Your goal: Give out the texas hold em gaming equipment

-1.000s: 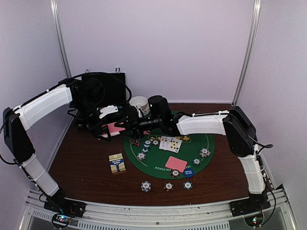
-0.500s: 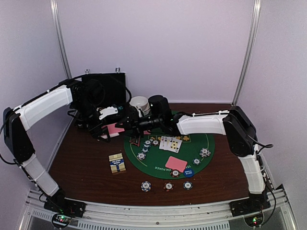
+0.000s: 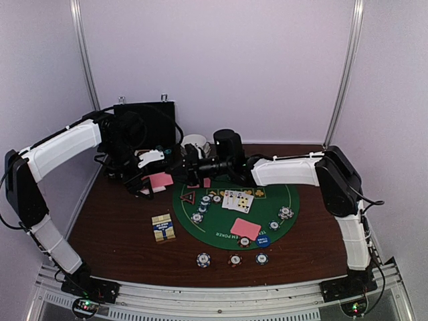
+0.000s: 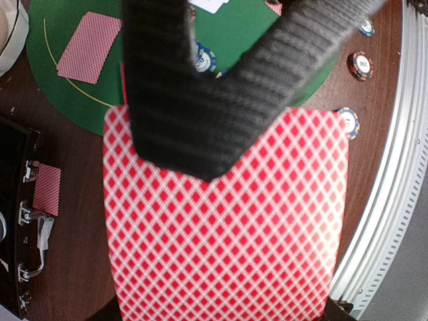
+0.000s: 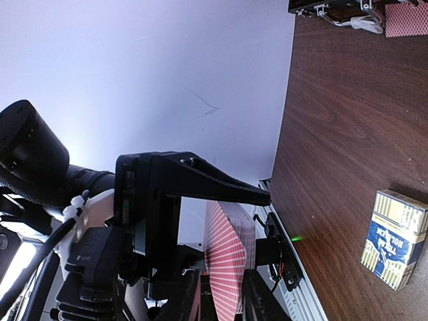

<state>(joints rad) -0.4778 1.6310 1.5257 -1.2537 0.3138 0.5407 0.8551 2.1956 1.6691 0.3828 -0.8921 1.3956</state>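
My left gripper (image 3: 154, 175) is shut on a small deck of pink-backed cards (image 3: 161, 180) held above the table's left side. The deck fills the left wrist view (image 4: 227, 227). My right gripper (image 3: 182, 168) reaches in from the right, its black fingers (image 4: 180, 100) lying over the deck's top face. In the right wrist view its jaws (image 5: 224, 301) stand slightly apart on either side of the deck's edge (image 5: 227, 267). On the green mat (image 3: 221, 224) lie face-up cards (image 3: 238, 199), a pink card (image 3: 245, 228), a red triangle (image 3: 188, 197), a blue disc (image 3: 263, 241) and striped chips (image 3: 198, 217).
Three chips (image 3: 235, 259) sit in a row near the front edge. A card box (image 3: 164, 227) lies left of the mat and also shows in the right wrist view (image 5: 394, 237). A white bowl and an open black case (image 3: 144, 124) stand at the back.
My right gripper has barely moved and is still at the deck in my left gripper. The left arm has barely moved.
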